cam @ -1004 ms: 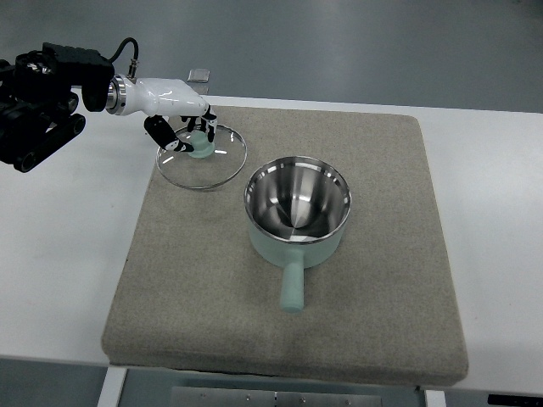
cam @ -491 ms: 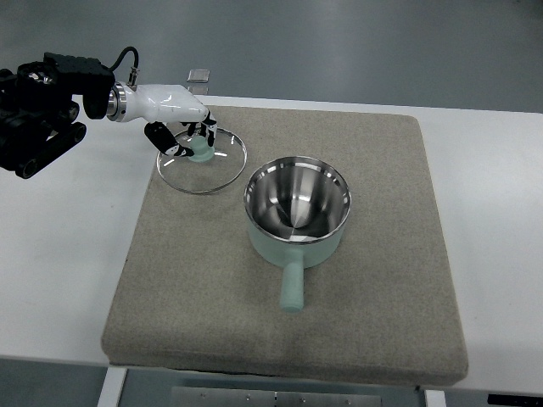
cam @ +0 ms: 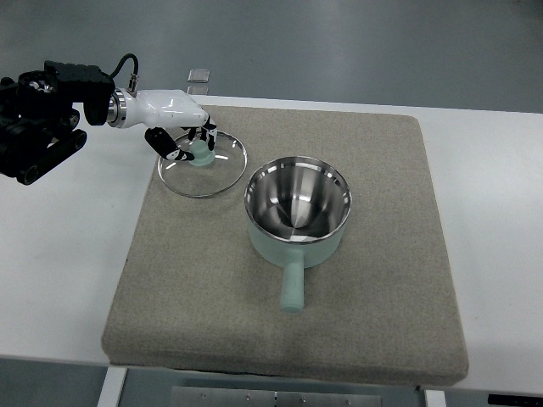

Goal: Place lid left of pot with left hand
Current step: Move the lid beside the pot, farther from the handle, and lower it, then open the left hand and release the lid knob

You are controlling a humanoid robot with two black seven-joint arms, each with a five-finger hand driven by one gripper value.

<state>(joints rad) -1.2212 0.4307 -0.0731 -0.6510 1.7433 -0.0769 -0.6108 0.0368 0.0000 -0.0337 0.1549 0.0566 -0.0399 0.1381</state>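
While curled, robot hand (cam: 188, 138) pinches lid (cam: 203, 163) knob.

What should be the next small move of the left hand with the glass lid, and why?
Probably lower the left hand a little more until the lid rests on the mat, then spread the fingers. The round glass lid with the pale green knob appears to be still held just above the grey felt mat, already left of the steel pot with the green handle and apart from it.
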